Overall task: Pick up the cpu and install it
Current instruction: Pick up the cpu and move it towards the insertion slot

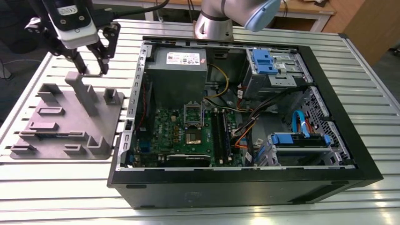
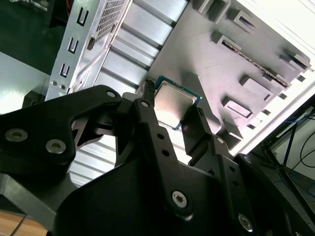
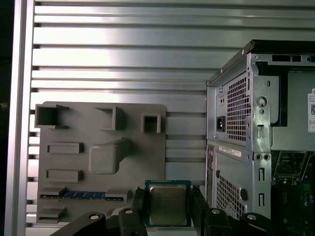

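The cpu (image 3: 168,204) (image 2: 174,103), a small square chip with a silver-grey top, sits between my gripper's two black fingers in both wrist views. My gripper (image 3: 168,209) (image 2: 173,101) is shut on it, one finger against each side edge. In the exterior view my gripper (image 1: 92,69) hangs over the far end of the grey parts fixture (image 1: 69,122), at that view's left of the open computer case (image 1: 250,108). The dark metal-framed socket (image 1: 192,136) on the green board (image 1: 168,131) lies inside the case, well apart from the gripper.
The fixture (image 3: 98,147) has raised blocks and a tall post (image 1: 81,91) just below the gripper. The case's metal rear wall (image 3: 236,113) stands close beside the fixture. Inside are a grey power-supply box (image 1: 178,63), cables and blue drive brackets (image 1: 300,139). Ribbed aluminium table (image 1: 56,197) all around.
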You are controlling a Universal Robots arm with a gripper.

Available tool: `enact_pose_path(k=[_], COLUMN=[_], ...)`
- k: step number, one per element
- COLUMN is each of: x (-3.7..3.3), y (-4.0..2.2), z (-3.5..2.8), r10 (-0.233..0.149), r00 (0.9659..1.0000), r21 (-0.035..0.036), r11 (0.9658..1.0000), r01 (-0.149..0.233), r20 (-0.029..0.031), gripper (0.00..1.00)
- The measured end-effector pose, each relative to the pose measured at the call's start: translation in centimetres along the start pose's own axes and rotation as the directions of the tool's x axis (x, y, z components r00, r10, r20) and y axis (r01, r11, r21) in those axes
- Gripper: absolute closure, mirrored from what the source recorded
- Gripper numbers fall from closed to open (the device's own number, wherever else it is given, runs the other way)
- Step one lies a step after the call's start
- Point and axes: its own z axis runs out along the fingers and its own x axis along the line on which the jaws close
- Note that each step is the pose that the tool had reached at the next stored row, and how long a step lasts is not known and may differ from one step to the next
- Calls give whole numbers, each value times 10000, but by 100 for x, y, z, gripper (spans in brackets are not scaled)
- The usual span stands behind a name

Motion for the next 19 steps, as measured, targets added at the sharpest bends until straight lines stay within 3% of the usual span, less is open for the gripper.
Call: enact_pose_path(k=[6,19], x=[-17,-17], y=[0,3], z=[-2,-69], r10=[1,0], r00=[10000,10000], r21=[1,-2], r11=[10000,10000], r01=[-1,0], r20=[-1,2], gripper=[53,53])
